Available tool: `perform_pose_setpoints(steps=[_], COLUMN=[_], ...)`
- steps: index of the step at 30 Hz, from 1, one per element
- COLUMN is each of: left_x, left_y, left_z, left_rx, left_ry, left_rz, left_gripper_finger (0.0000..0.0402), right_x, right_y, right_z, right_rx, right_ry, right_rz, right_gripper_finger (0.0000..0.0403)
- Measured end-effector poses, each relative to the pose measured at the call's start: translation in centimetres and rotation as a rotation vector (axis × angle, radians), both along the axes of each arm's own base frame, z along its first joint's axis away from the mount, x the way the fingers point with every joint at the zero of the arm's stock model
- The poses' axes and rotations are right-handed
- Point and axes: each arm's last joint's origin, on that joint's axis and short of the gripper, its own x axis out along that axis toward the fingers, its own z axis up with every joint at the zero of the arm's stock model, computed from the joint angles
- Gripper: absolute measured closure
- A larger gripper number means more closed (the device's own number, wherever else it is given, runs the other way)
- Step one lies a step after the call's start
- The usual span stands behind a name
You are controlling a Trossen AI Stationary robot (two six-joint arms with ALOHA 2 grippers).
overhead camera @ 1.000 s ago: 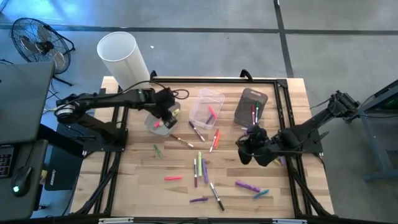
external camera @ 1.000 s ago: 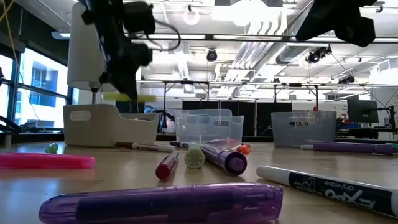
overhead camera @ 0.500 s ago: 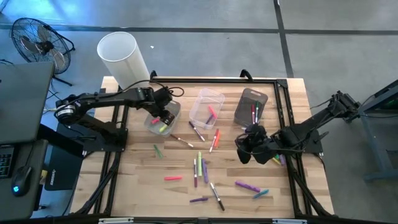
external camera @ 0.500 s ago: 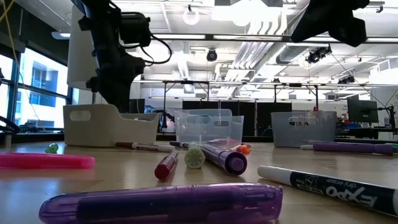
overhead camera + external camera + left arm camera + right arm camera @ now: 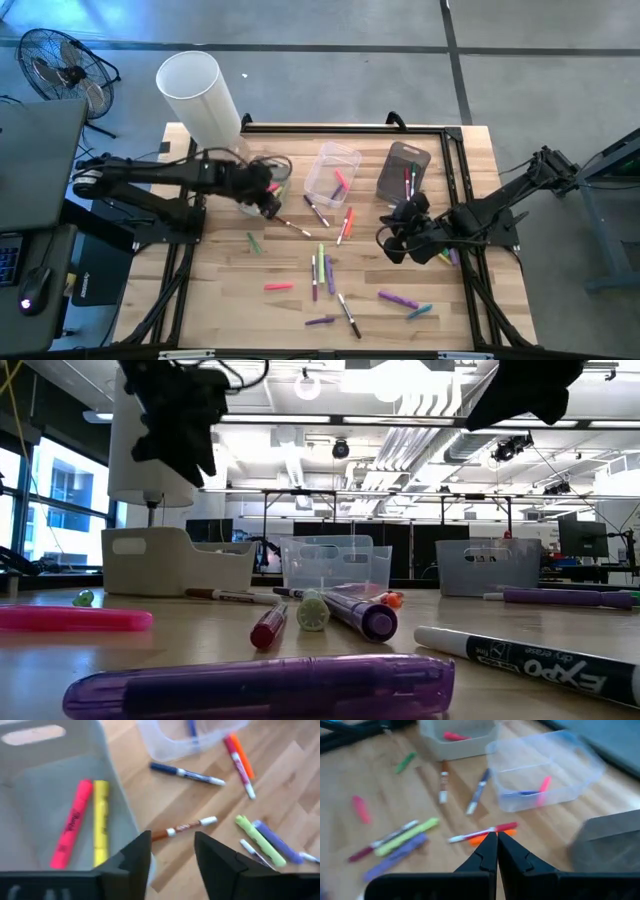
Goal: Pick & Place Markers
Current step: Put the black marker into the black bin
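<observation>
Many markers lie loose on the wooden table [image 5: 210,270], among them a yellow-green one [image 5: 320,262], a pink one [image 5: 278,286] and a purple one [image 5: 397,298]. A pink marker [image 5: 72,827] and a yellow marker [image 5: 101,820] lie flat inside the white bin [image 5: 30,780]. My left gripper [image 5: 172,852] hangs open and empty above that bin's near rim [image 5: 248,207]. My right gripper [image 5: 393,243] hovers shut and empty over the table's right half, to the right of a red marker [image 5: 482,832].
A clear bin [image 5: 332,172] and a grey bin [image 5: 402,172], each holding a few markers, stand right of the white bin. A tall white cylinder [image 5: 198,92] stands at the far left corner. A brown-capped marker [image 5: 185,826] lies just beside the white bin.
My left gripper held a yellow marker over the white bin, then opened; the marker now lies in the bin beside the pink one. The gripper has since risen and drawn back a little toward the near edge. My right gripper has rolled in place, still shut.
</observation>
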Motion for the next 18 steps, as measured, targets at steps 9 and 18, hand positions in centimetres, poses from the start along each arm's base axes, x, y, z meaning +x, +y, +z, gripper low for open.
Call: perform_pose_setpoints(steps=[9, 18], left_x=[0.1, -0.5], left_y=[-4.9, -7.4], left_z=[-1.4, -5.4], left_rx=[-0.056, 0.116], left_ry=[0.124, 0.285], left_rz=[-0.27, -0.486], left_gripper_finger=[0.0381, 0.0399], right_x=[0.5, 4.1], right_y=[-0.9, 0.4], right_z=[0.1, 1.5], right_rx=[-0.012, 0.107], right_ry=[-0.025, -0.108], right_rz=[-0.058, 0.006], right_gripper_finger=[0.0402, 0.0403])
